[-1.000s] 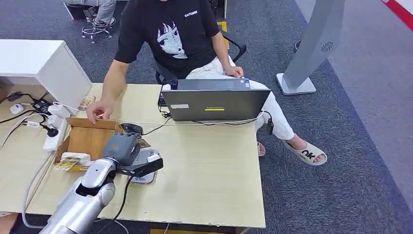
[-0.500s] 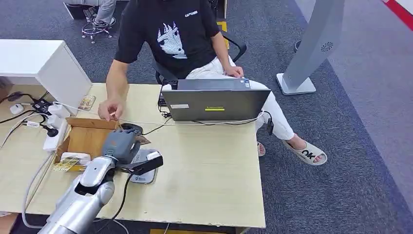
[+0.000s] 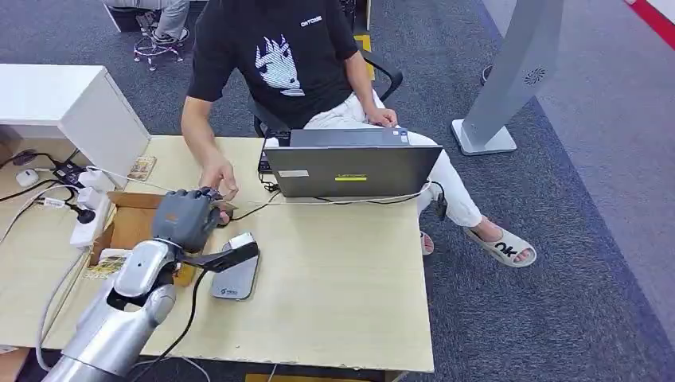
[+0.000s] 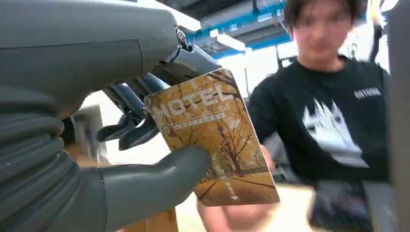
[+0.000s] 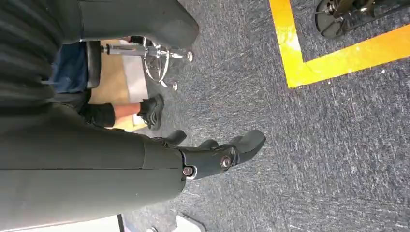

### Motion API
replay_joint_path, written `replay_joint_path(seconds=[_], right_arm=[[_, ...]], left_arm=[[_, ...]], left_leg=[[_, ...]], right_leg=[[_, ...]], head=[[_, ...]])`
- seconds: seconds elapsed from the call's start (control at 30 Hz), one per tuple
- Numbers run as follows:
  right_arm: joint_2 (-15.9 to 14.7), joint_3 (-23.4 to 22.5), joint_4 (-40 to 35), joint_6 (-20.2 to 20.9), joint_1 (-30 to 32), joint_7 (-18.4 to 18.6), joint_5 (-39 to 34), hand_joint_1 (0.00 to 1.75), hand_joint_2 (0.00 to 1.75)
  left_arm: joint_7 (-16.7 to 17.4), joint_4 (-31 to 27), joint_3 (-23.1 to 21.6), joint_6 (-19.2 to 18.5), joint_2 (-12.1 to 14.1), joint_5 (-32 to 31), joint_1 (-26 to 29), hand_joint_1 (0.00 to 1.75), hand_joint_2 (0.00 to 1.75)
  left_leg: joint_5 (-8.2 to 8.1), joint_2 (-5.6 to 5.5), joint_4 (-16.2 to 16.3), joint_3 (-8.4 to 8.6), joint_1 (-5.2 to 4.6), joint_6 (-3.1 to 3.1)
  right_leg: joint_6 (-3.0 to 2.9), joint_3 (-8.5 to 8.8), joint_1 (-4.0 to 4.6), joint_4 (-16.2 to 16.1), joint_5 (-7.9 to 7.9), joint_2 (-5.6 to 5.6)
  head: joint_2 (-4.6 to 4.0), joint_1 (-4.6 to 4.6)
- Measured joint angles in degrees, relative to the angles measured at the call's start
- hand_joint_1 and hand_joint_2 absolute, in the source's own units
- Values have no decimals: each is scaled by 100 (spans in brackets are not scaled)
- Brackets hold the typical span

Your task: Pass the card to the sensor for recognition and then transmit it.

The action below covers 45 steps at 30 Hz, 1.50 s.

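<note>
Left robot hand [image 3: 185, 218] is raised over the worktop [image 3: 342, 278], grasping the card [image 4: 212, 137] — in the left wrist view the thick grey thumb presses one face and the darker fingers [image 4: 128, 128] back the other. The card is yellow-brown, printed with autumn trees and the word "HOTEL", and stands roughly upright in the grasp, clear of the worktop surface.

Sensor [image 3: 236, 276]: a flat grey pad lying on the worktop just below and to the right of the left robot hand, apart from it. A dark cable runs from the left robot hand's wrist toward the worktop's near edge.

The person's hand [image 3: 218, 178] is just beyond the left robot hand, on its far side, close to the fingertips. In the left wrist view the person's hand is blurred under the card's lower edge; cannot tell whether it touches the card. The person [image 3: 278, 64] wears a black T-shirt and sits on the far side of the worktop.

Cardboard box [image 3: 135, 227] is open, directly left of the left robot hand, partly covered by the arm. Laptop [image 3: 350, 169] stands further right and beyond the hand, its lid's back facing the robot. Power strip [image 3: 87, 215] with plugs and cables lies beyond the box on the left.

Right robot hand [image 5: 212, 154] — seen in the right wrist view over grey carpet [image 5: 338, 145] with a yellow floor stripe [image 5: 309, 53]. Fingers lie loosely apart and hold nothing.
</note>
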Motion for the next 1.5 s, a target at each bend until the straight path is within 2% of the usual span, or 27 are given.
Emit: replay_joint_path(seconds=[0.1, 0.17, 0.3, 0.77, 0.8, 0.83, 0.87, 0.97, 1.5], right_arm=[[0, -11, 0, -7, -1, 0, 48, 0, 175], [-2, -17, -2, -24, -2, 0, 70, 0, 175], [-4, -44, -2, -20, -9, 0, 120, 0, 175], [-4, -136, -2, -22, -25, 0, 170, 0, 175], [-4, -142, -2, -22, -25, 0, 173, 0, 175], [-4, -146, -2, -22, -24, 0, 175, 0, 175], [-4, -153, -2, -22, -24, 0, 179, 0, 175], [-4, -166, -2, -20, -29, 0, 229, 0, 175], [-4, -190, -2, -13, -29, 0, 253, 0, 175]], left_arm=[[35, -111, 129, 31, 120, -57, -205, 175, 175], [138, -186, 245, 344, 219, -89, -394, 175, 175], [48, -376, 571, 157, 378, 22, -829, 175, 175], [57, -518, 870, 205, 413, -41, -874, 175, 175], [57, -518, 896, 210, 413, -39, -871, 9, 175], [57, -520, 914, 214, 413, -35, -866, 0, 175], [57, -526, 927, 240, 417, -28, -861, 0, 0], [57, -548, 986, 418, 411, -81, -840, 0, 0], [57, -612, 1056, 420, 360, -96, -747, 0, 0]], left_leg=[[3, 0, 0, 0, 0, -2], [6, 0, 1, -4, 4, -4], [9, 1, 0, -4, 3, -5], [8, 0, 1, -10, 2, -5], [8, 1, 1, -10, 2, -5], [8, 0, 1, -11, 2, -5], [8, 0, 1, -11, 2, -5], [8, -1, 0, -11, 2, -5], [9, -1, 1, -11, 2, -5]], right_leg=[[0, 0, 0, 2, 1, 0], [1, -4, 1, 4, 4, 0], [0, -4, 1, 5, 6, 2], [1, -6, 1, 4, 6, 2], [1, -7, 1, 4, 6, 2], [1, -8, 1, 4, 6, 2], [1, -8, 1, 4, 6, 1], [1, -9, 1, 4, 5, 1], [1, -9, 1, 4, 6, 1]], head=[[0, 0], [0, 0], [0, 2], [0, 2], [0, 4], [0, 2], [0, 2], [0, 2], [0, 2]])
